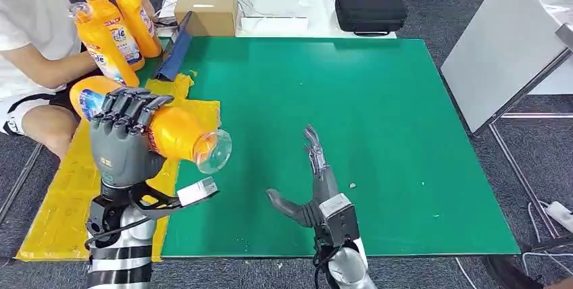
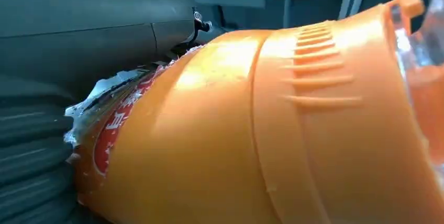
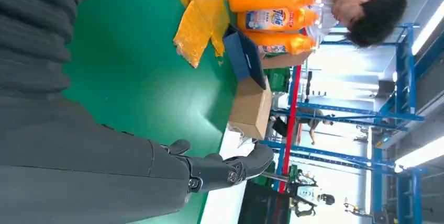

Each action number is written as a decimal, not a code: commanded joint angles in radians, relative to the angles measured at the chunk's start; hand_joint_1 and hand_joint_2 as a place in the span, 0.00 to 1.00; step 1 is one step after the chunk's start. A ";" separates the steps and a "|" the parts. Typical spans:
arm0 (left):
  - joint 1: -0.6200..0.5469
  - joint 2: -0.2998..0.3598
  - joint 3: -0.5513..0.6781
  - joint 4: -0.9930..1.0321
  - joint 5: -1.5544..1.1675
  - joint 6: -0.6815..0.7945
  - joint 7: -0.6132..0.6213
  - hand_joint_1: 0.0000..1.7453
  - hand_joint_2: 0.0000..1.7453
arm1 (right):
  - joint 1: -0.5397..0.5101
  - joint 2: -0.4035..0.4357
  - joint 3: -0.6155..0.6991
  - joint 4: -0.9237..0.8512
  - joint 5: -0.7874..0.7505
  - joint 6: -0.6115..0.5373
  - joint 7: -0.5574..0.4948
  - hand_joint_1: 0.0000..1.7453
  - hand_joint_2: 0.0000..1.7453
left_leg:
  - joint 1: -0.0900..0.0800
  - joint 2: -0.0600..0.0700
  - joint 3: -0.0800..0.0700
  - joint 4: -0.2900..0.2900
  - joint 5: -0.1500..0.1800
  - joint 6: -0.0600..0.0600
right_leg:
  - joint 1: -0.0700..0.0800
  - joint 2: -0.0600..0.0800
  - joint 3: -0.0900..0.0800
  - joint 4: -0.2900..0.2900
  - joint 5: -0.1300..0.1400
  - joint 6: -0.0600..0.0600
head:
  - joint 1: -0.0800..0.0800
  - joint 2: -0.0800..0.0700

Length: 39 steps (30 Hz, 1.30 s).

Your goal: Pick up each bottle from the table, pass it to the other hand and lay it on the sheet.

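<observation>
My left hand (image 1: 125, 137) grips an orange bottle (image 1: 172, 130) around its middle, holding it sideways above the edge of the yellow sheet (image 1: 67, 194), clear cap pointing toward the green mat. The left wrist view shows that orange bottle (image 2: 272, 130) up close against my left hand (image 2: 36, 145). My right hand (image 1: 314, 184) hovers over the green mat (image 1: 378, 120), fingers spread and empty, a short way from the cap. Three more orange bottles (image 1: 111, 22) stand at the far left; the right wrist view shows these orange bottles (image 3: 272, 17) beyond my right hand (image 3: 104, 161).
A person in a white shirt (image 1: 27, 39) sits at the far left beside the standing bottles. A cardboard box (image 1: 206, 7), a blue folder (image 1: 176, 46) and a black case (image 1: 370, 9) lie along the back. A white table (image 1: 513, 39) stands at the right.
</observation>
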 commanded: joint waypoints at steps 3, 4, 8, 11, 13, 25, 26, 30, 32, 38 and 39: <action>-0.032 0.228 -0.036 0.036 -0.165 -0.002 0.169 1.00 1.00 | -0.027 -0.048 -0.029 0.003 0.015 -0.065 0.007 0.00 1.00 | 0.002 -0.002 0.007 0.000 -0.003 -0.004 | 0.001 0.001 0.008 -0.001 -0.003 -0.002 | 0.000 0.000; -0.036 0.282 -0.021 0.075 -0.165 -0.002 0.159 1.00 1.00 | -0.028 -0.054 -0.031 -0.006 0.020 -0.074 0.006 0.00 1.00 | 0.001 -0.001 0.005 -0.001 -0.001 -0.003 | 0.000 0.001 0.004 -0.001 -0.001 -0.002 | 0.000 0.000; -0.432 0.746 -0.608 0.461 -0.165 -0.002 0.825 1.00 1.00 | -0.027 -0.068 -0.022 -0.046 0.039 -0.102 -0.006 0.00 1.00 | 0.001 -0.007 0.003 -0.002 0.001 -0.004 | 0.000 -0.005 0.004 0.000 -0.001 -0.002 | 0.000 0.000; -0.598 0.703 -1.236 0.572 -0.165 -0.002 1.396 1.00 1.00 | -0.027 -0.066 -0.019 -0.052 0.058 -0.114 -0.009 0.00 1.00 | 0.007 -0.025 -0.003 0.002 0.006 -0.005 | 0.003 -0.024 -0.010 0.002 -0.004 -0.004 | 0.000 0.000; -0.563 0.677 -1.208 0.611 -0.165 -0.002 1.396 1.00 1.00 | -0.024 -0.065 -0.015 -0.059 0.059 -0.140 -0.026 0.00 1.00 | 0.009 -0.022 0.000 0.000 0.008 -0.008 | 0.004 -0.021 -0.009 0.000 -0.002 -0.006 | -0.001 0.000; -0.496 0.371 -0.348 1.401 -0.097 -0.008 0.941 1.00 1.00 | -0.044 -0.049 -0.008 -0.099 0.119 -0.173 -0.018 0.00 1.00 | 0.006 0.001 0.004 0.003 0.002 -0.011 | 0.004 0.004 0.003 0.002 0.004 -0.007 | 0.000 0.000; -0.499 0.370 -0.313 1.419 -0.071 -0.030 0.921 1.00 1.00 | -0.046 -0.048 -0.007 -0.098 0.124 -0.173 -0.015 0.00 1.00 | 0.006 0.002 0.003 0.001 0.003 -0.010 | 0.004 0.004 0.000 0.000 0.005 -0.006 | 0.001 0.000; -0.487 0.372 -0.277 1.423 -0.044 -0.022 0.883 1.00 1.00 | -0.049 -0.048 -0.005 -0.091 0.128 -0.172 -0.014 0.00 1.00 | 0.007 0.003 0.007 0.002 0.000 -0.012 | 0.005 0.006 0.005 0.002 0.002 -0.007 | -0.001 0.000; -0.484 0.371 -0.273 1.427 -0.046 -0.025 0.886 1.00 1.00 | -0.051 -0.048 -0.004 -0.085 0.129 -0.172 -0.013 0.00 1.00 | 0.007 0.001 0.005 0.001 0.002 -0.010 | 0.005 0.003 0.003 0.001 0.002 -0.006 | 0.000 0.000; -0.478 0.376 -0.200 1.433 -0.027 -0.004 0.894 1.00 1.00 | -0.065 -0.048 0.003 -0.061 0.137 -0.167 -0.009 0.00 1.00 | 0.007 0.004 0.007 0.002 -0.001 -0.012 | 0.005 0.008 0.005 0.001 0.000 -0.009 | 0.000 0.000; -0.482 0.375 -0.176 1.438 -0.010 -0.017 0.894 1.00 1.00 | -0.068 -0.046 0.004 -0.057 0.139 -0.166 -0.008 0.00 1.00 | 0.006 0.003 0.003 0.000 0.002 -0.010 | 0.005 0.006 0.002 0.001 0.003 -0.007 | 0.000 0.000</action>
